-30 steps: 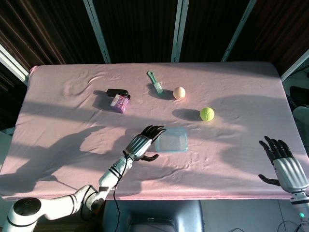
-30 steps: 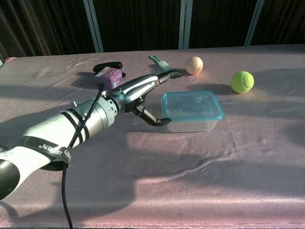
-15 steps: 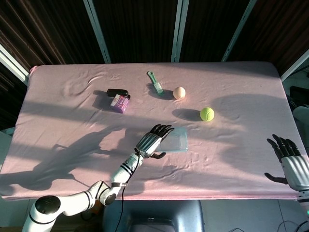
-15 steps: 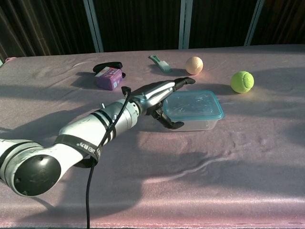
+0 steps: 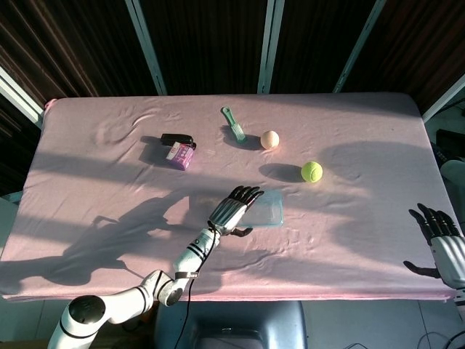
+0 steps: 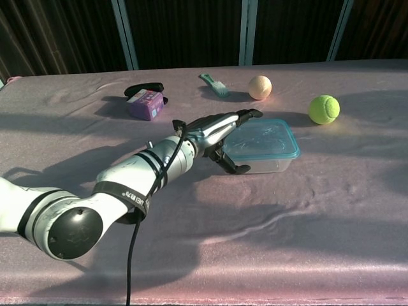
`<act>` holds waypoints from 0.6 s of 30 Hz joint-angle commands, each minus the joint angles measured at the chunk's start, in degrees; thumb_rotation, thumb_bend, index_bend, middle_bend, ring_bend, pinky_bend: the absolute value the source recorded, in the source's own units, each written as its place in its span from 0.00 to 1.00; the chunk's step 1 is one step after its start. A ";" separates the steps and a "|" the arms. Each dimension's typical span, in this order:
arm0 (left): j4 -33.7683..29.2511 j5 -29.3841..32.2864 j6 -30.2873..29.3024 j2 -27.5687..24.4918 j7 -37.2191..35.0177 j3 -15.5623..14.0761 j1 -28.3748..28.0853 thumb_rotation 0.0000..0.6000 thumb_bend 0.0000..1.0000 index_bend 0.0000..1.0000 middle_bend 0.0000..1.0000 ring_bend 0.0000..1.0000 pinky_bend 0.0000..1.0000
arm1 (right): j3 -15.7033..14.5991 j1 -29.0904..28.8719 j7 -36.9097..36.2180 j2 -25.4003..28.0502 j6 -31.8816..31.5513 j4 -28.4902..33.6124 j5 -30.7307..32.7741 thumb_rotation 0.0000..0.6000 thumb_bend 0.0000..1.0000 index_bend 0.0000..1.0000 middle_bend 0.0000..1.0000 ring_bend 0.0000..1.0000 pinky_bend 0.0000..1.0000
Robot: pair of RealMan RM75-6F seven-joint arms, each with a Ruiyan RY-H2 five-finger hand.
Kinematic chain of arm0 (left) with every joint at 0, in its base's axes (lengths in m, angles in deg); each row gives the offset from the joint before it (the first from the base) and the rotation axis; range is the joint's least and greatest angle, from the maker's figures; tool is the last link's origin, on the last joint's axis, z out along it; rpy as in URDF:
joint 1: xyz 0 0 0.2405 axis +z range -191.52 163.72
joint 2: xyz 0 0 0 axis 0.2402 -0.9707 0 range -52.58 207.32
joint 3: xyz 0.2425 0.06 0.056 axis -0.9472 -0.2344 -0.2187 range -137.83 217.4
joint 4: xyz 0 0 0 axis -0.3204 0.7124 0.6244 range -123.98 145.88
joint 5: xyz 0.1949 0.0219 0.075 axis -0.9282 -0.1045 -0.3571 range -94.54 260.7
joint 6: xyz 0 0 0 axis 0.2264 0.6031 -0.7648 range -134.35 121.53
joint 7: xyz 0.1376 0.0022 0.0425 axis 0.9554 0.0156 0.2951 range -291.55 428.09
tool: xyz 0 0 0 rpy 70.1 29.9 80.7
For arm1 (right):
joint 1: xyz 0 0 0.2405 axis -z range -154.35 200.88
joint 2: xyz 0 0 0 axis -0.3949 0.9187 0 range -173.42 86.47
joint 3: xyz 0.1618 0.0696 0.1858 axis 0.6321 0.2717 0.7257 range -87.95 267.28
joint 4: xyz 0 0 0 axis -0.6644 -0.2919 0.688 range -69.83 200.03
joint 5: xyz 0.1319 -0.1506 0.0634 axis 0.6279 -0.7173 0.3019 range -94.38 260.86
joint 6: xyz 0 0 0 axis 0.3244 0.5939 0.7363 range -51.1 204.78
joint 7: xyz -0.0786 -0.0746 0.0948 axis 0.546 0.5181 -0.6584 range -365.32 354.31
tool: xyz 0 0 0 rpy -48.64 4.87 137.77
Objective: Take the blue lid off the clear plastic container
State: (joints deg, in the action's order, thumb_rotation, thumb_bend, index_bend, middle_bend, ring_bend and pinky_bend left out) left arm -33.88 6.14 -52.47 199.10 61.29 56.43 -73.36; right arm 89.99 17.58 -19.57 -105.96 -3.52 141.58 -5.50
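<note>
Under the left hand's (image 6: 220,131) spread, empty fingers (image 6: 245,115), the blue lid's (image 6: 264,140) near-left edge.

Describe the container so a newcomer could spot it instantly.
On the pink-covered table, look near the front centre, where the left hand reaches. The clear plastic container sits there, nearer than the tennis ball. It is the only see-through box, topped by a blue lid.

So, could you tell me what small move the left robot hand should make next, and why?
Probably lower and close the fingers on the near-left edge of the blue lid. The left robot hand is at that end of the clear plastic container, fingers spread over the lid and thumb below beside the wall, but it does not look closed on the rim yet; the lid is still seated.
</note>
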 commanded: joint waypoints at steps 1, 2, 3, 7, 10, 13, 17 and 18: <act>0.63 0.42 -0.01 0.55 0.59 -0.05 -0.12 1.00 0.26 0.00 0.00 0.00 0.08 | -0.04 0.04 -0.07 0.02 -0.05 -0.04 -0.02 1.00 0.11 0.00 0.00 0.00 0.00; 0.77 0.51 -0.05 0.69 0.70 -0.06 -0.14 1.00 0.27 0.00 0.00 0.00 0.11 | -0.03 0.05 -0.10 0.04 -0.10 -0.04 -0.03 1.00 0.12 0.00 0.00 0.00 0.00; 0.95 0.55 -0.19 0.84 0.81 -0.06 -0.17 1.00 0.28 0.00 0.01 0.03 0.15 | -0.04 0.06 -0.11 0.06 -0.14 -0.04 -0.06 1.00 0.11 0.00 0.00 0.00 0.00; 1.40 0.53 -1.07 1.43 0.37 -0.06 -0.14 1.00 0.31 0.00 0.16 0.18 0.28 | -0.02 -0.10 -0.03 0.15 -0.02 0.08 -0.13 1.00 0.11 0.00 0.00 0.00 0.00; 2.18 -0.16 -3.69 2.35 -0.13 -0.15 0.20 1.00 0.33 0.01 0.29 0.30 0.39 | -0.08 -0.49 0.84 0.19 0.38 0.43 -0.42 1.00 0.12 0.00 0.00 0.00 0.00; 3.09 -0.92 -5.39 2.98 -0.95 -0.56 0.48 1.00 0.35 0.04 0.36 0.36 0.45 | -0.17 -1.19 2.28 0.19 0.80 1.03 -1.24 1.00 0.12 0.00 0.00 0.00 0.00; 2.57 -2.25 -7.07 2.56 -1.86 -1.92 1.40 1.00 0.35 0.06 0.39 0.39 0.48 | -0.25 -3.01 5.08 -0.52 1.91 1.30 -3.13 1.00 0.11 0.00 0.00 0.00 0.00; 1.92 -2.86 -7.92 2.16 -2.10 -2.55 1.93 1.00 0.35 0.06 0.39 0.39 0.48 | -0.35 -3.94 6.16 -0.88 2.59 1.34 -4.09 1.00 0.11 0.00 0.00 0.00 0.00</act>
State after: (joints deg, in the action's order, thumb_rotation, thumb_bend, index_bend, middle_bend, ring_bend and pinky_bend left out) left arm -31.28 3.95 -59.51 201.69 59.59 54.62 -72.05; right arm 89.78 14.86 -14.79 -106.30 -1.87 142.76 -8.34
